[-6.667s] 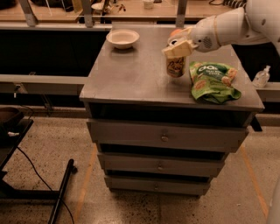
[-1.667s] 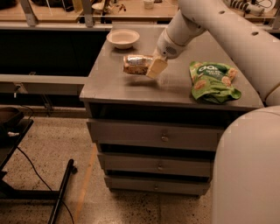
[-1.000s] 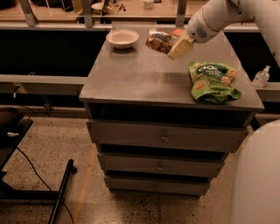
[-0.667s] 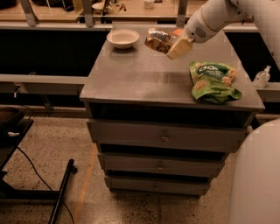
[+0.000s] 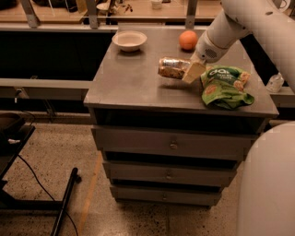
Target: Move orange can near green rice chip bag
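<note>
The green bag has white letters that cannot be read. The gripper holds the can just beside it.

Orange can: gold-orange, dark print, lying sideways, clamped in end effector, just left of green rice chip bag. Bag crumpled, flat on tabletop.

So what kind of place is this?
Probably a lab or office test area: a grey drawer cabinet, speckled floor, long counters behind. The end effector holds the orange can over the cabinet top.
</note>
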Available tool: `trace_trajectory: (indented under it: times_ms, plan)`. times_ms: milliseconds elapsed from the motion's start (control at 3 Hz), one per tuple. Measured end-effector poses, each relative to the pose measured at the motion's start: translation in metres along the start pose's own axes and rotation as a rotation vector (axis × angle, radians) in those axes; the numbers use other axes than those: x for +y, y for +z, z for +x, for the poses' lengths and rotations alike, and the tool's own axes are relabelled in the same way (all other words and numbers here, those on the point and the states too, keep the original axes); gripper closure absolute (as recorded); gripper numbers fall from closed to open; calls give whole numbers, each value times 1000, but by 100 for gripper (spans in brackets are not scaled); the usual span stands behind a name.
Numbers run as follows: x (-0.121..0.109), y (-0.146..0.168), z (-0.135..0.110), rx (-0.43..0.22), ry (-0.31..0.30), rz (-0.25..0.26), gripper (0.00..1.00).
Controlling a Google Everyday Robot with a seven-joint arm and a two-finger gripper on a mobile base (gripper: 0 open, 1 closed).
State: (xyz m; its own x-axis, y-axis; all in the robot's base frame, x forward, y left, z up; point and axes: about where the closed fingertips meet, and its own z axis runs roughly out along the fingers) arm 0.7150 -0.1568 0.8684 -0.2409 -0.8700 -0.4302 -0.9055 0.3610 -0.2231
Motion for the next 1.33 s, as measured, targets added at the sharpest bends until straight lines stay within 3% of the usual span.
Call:
trace_trajectory:
  times_ms: [333, 1333]
  plan:
    - [3, 7, 3, 10, -2, -11, 84]
    - [5, 16, 2, 13, -3, -24, 15]
